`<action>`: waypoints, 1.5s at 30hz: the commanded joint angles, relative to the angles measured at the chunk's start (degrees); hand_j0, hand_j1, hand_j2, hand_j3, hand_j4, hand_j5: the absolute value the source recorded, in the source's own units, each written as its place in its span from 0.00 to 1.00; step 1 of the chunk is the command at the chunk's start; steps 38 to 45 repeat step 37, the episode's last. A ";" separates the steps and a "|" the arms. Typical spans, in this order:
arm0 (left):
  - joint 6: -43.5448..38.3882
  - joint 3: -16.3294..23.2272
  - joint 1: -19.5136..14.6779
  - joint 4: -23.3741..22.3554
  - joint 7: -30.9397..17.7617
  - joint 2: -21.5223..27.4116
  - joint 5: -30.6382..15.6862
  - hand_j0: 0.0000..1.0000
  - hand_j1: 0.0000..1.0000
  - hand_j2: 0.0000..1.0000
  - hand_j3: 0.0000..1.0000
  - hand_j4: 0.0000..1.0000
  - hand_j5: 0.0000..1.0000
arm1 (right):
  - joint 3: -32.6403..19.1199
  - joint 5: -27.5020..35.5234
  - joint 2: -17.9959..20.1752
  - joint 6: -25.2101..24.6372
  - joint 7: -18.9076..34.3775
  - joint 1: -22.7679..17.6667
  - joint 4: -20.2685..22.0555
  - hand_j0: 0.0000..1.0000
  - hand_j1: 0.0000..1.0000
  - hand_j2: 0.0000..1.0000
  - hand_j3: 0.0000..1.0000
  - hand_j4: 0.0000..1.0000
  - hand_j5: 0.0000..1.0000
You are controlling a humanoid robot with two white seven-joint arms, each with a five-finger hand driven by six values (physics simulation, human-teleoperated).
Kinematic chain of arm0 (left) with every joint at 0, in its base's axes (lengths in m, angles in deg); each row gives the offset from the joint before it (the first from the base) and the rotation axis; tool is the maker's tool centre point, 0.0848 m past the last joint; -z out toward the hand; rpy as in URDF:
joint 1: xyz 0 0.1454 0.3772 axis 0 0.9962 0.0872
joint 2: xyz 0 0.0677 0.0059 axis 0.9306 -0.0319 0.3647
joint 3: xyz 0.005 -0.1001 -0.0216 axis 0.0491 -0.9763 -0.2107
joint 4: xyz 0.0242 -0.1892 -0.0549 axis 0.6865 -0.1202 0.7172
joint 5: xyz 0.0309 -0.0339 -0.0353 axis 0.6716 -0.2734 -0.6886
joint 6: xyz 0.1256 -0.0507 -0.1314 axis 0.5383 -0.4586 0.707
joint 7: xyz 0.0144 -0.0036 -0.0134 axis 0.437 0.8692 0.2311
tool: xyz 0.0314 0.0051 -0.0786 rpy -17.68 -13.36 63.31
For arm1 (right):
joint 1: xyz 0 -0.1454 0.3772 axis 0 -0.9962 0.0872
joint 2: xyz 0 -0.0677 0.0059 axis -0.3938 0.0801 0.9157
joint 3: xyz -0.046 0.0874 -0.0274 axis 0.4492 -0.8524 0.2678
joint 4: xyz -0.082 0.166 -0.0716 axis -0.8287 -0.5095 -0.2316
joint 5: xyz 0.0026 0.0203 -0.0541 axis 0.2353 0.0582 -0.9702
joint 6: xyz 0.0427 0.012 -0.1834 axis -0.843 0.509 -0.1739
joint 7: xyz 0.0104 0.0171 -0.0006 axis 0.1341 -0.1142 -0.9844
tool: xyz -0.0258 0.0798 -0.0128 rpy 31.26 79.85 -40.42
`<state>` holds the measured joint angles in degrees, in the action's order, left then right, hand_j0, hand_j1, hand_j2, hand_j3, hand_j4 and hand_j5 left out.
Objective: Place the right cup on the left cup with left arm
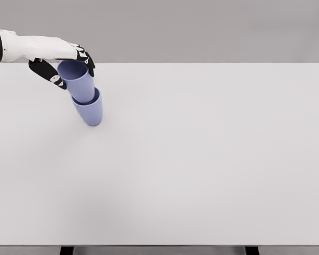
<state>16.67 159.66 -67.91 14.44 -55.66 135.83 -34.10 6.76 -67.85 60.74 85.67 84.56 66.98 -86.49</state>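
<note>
— Lavender plastic, by the look of it, both of them. See at the far left, the left hand point(64, 65) has its dark fingers point(47, 74) curled round the rim end of the upper cup point(77, 79).

— And that one's sitting in the lower cup point(90, 109)?

— Its base is down inside the mouth, yes, but the pair leans, tops tipped toward the arm. The lower cup rests on the white surface point(202, 159) near the far left corner.

— Heavy?

— I'd guess not. Thin-walled, stiff, empty; light enough that a nudge would tip the stack. Smooth sides, so probably slippery too.

— Where would you hold it?

— Where it is held, around the wall just under the rim, fingers on one side and thumb opposite. I'd judge any sideways pull on letting go could topple both.

— The other arm?

— Nothing of it showing. To the right, only bare surface.
</note>
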 commanded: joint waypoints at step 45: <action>12.40 -10.74 10.81 23.06 0.27 8.08 -13.39 1.00 1.00 1.00 1.00 1.00 1.00 | 0.00 -0.08 0.00 0.03 0.03 0.00 -0.02 1.00 1.00 1.00 1.00 1.00 1.00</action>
